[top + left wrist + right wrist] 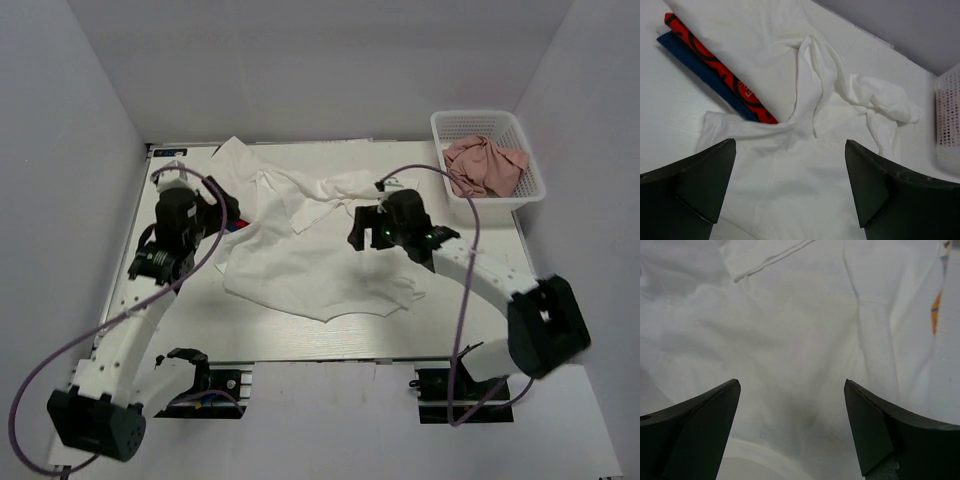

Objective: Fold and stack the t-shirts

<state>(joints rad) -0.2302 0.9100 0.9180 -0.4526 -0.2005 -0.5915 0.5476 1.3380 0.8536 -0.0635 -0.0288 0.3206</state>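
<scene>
The left gripper (789, 145) and right gripper (791, 382) hovered, jaws apart, over the crumpled white shirt (300, 262).
It looked light and limp, likely to bunch; best pinched at a hem or shoulder.

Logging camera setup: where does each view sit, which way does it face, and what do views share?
Top external: fixed above and behind the arms, looking down at the table; both arms show, left gripper and right gripper at the white t-shirt.
Left wrist: on the left arm, facing the white t-shirt past the left fingers; red t-shirt and blue t-shirt at left.
Right wrist: on the right arm, close over white cloth between the right fingers; colour print at right.
Shared: top and left wrist show the basket.
</scene>
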